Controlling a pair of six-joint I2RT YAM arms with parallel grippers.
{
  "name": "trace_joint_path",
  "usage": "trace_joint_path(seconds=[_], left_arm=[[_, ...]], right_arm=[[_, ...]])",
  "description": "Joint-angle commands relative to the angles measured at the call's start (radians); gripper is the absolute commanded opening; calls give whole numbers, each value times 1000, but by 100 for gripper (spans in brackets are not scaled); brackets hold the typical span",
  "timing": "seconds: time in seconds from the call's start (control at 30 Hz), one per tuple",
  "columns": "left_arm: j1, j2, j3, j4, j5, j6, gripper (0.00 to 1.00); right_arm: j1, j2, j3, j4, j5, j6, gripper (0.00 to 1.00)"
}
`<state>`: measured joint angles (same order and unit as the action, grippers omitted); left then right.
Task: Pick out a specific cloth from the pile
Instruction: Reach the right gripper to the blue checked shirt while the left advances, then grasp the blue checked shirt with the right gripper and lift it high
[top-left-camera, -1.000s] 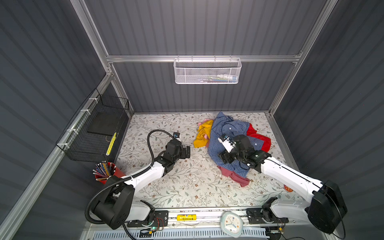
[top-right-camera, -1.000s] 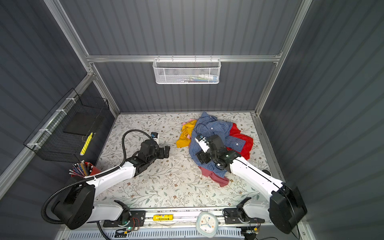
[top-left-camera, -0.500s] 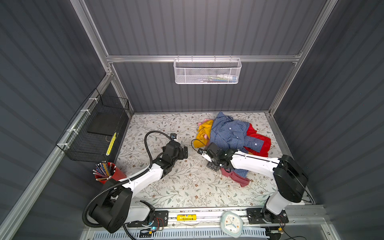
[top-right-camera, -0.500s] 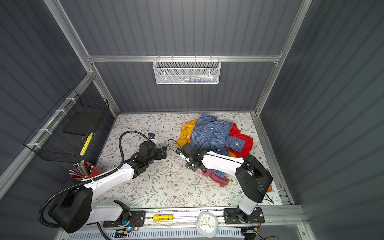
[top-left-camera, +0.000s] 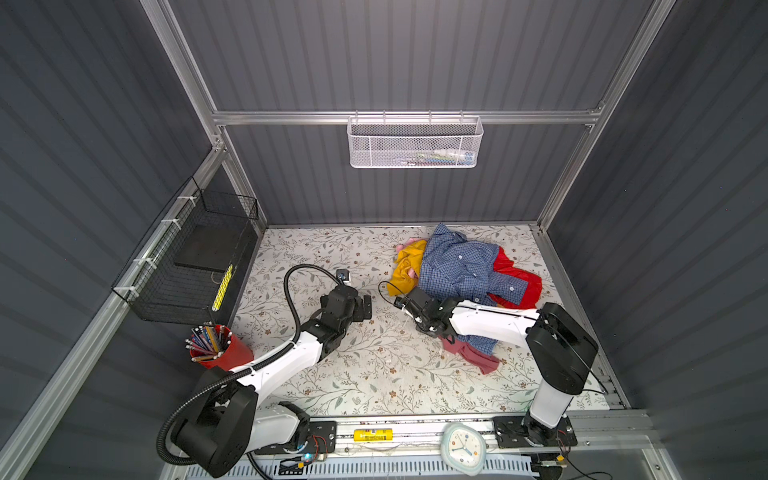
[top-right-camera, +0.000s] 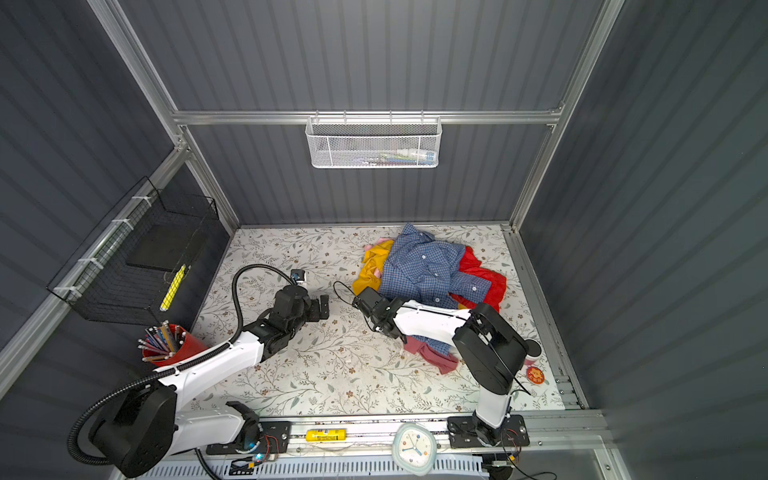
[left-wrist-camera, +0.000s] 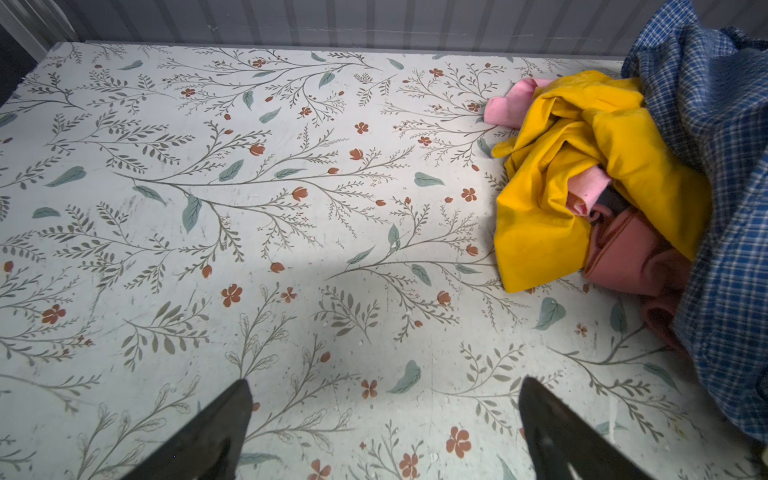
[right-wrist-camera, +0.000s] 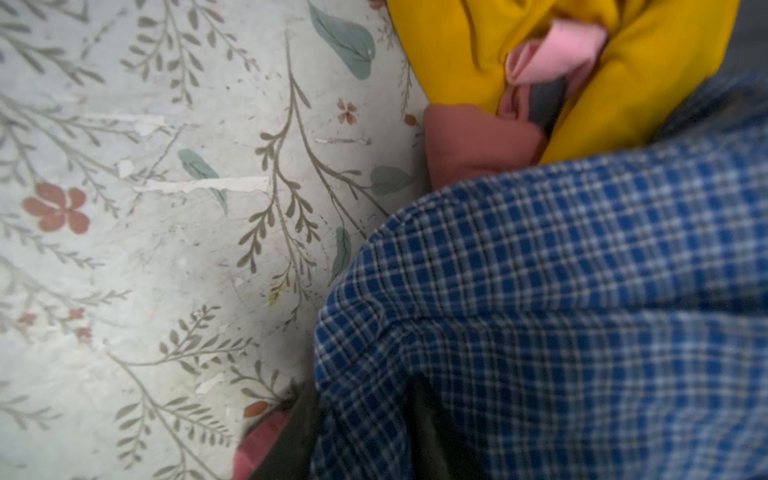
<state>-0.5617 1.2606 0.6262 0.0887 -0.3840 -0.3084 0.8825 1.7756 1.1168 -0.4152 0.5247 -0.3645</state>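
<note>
The cloth (top-left-camera: 457, 266) (top-right-camera: 424, 266), a blue-and-white checked shirt with white buttons, lies on top of the pile at the back right of the floral table. Under it are a mustard-yellow garment (top-left-camera: 405, 266), a red one (top-left-camera: 515, 274) and a dusty-pink one (top-left-camera: 473, 353). My right gripper (top-left-camera: 409, 300) (top-right-camera: 365, 300) sits low at the pile's left front edge. In the right wrist view a fold of the cloth (right-wrist-camera: 540, 270) fills the gap between its dark fingers (right-wrist-camera: 365, 432). My left gripper (top-left-camera: 368, 307) (left-wrist-camera: 384, 399) hovers open over bare table, left of the pile, holding nothing.
A black wire basket (top-left-camera: 195, 257) hangs on the left wall, with a red cup of pencils (top-left-camera: 216, 349) below it. A white mesh basket (top-left-camera: 415, 143) hangs on the back wall. A clock (top-left-camera: 461, 451) lies on the front rail. A pale pink scrap (left-wrist-camera: 509, 102) pokes from the pile.
My right arm swung from over the pile down to its left front edge, and its jaws closed on the shirt's hem. The left gripper barely moved.
</note>
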Motion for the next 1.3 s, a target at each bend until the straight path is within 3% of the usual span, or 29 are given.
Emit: trace_joint_path(seconds=[0.0,0.13,0.33,0.77,1.27], left_arm=[[3,-17,-13,-24,-20,-3,100],[3,-11,-11,-25,-21,0,100],[3,-7,-6,-24,-6,-6,100],[4,17,12,-15,35,6,100],[3,33,16,10,72,12,100]], right_arm=[[11,-39,14,17,34,2,20],[13,-63,-6,21,32,3,21],[13,-88,-2,2,15,27,0],[6,-353,51,-11,-48,39,0],[-84,-568,328,-72,-293,59,0]])
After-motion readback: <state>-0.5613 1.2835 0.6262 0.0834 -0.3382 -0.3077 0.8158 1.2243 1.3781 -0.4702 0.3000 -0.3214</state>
